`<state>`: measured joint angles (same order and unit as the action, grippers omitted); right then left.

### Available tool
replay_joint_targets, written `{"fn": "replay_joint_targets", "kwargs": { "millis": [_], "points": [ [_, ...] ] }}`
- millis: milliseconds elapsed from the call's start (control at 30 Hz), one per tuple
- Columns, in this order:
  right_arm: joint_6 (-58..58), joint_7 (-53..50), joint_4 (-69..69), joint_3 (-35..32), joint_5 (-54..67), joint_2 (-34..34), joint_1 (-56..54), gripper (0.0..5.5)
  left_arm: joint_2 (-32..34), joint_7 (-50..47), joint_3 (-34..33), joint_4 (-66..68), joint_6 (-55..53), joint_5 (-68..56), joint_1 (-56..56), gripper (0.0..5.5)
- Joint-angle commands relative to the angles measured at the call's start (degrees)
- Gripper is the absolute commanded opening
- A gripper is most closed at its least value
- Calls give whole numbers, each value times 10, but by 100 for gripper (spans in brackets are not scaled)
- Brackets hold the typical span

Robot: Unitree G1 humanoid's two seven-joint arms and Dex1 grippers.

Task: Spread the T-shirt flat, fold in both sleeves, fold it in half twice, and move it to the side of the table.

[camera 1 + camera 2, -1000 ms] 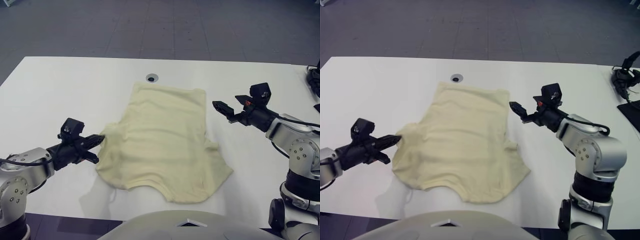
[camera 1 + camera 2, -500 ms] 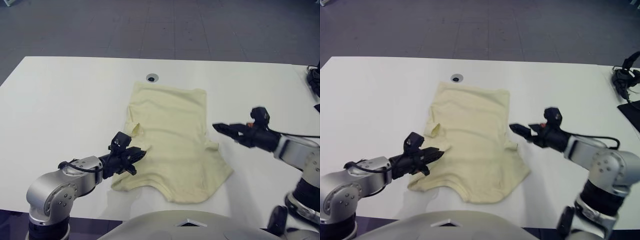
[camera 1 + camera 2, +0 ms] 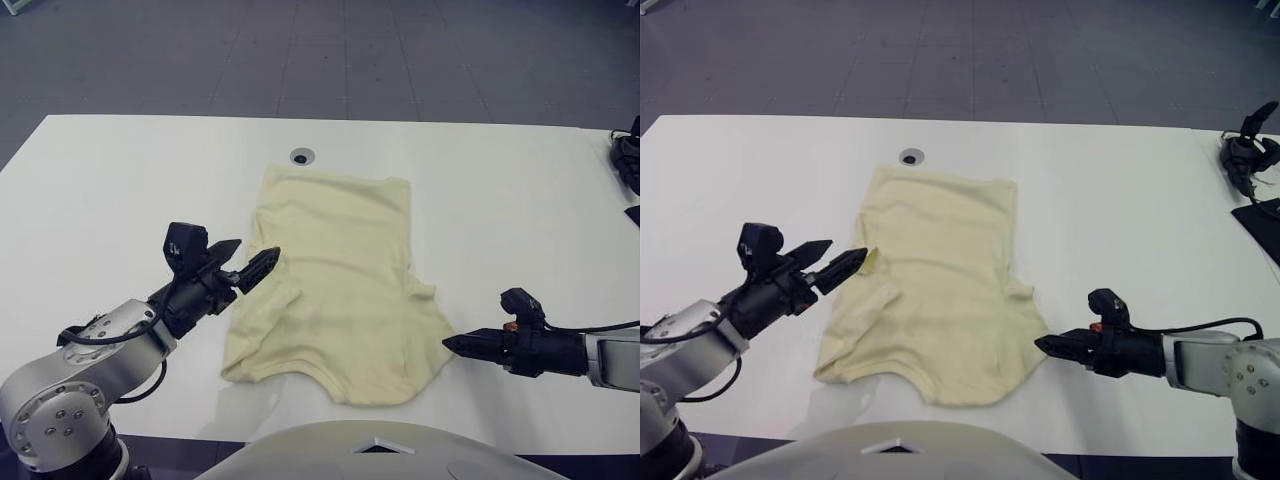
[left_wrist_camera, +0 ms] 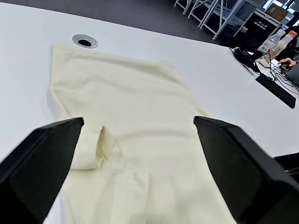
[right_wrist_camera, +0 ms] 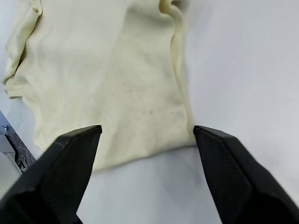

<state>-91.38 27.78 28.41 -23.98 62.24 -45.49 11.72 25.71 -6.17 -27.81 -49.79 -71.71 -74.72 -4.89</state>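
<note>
A: Where's the T-shirt (image 3: 335, 280)?

B: Lying on the middle of the white table (image 3: 120, 180). It's pale yellow, with its straight hem at the far end, near the round cable hole (image 3: 302, 156). The left-side sleeve (image 4: 100, 144) looks turned in over the body, though the creases make that hard to be sure of. The right-side sleeve (image 3: 425, 293) is spread out flat.

A: And the left gripper (image 3: 257, 248)?

B: Above the shirt's left edge, fingers spread wide, nothing between them.

A: The right gripper (image 5: 147, 135)?

B: Low over the table, just beside the shirt's near right corner and pointing at it. Its wrist view shows the fingers wide apart and holding nothing. I can't tell whether a tip touches the cloth.

A: Any writing?

B: A white mark (image 3: 176, 247) on the left gripper's housing, too small to read.
</note>
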Motion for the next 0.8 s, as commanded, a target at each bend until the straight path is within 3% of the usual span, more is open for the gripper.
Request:
{"fn": "replay_joint_targets", "kwargs": {
  "millis": [33,100,533,800],
  "points": [
    [-8,-16,-6,18,-16,4,-2,285,47,-38,2,21,32,-48,8,519],
    [-6,-20,-9,19,-22,8,-7,250,69,-53,9,30,48,-69,10,540],
    [11,5,-48,42,-67,-27,-55,14,150,-110,44,36,152,-129,-34,540],
    [52,53,-132,83,-118,-89,-146,2,169,-128,55,26,201,-132,-71,540]
  ]
}}
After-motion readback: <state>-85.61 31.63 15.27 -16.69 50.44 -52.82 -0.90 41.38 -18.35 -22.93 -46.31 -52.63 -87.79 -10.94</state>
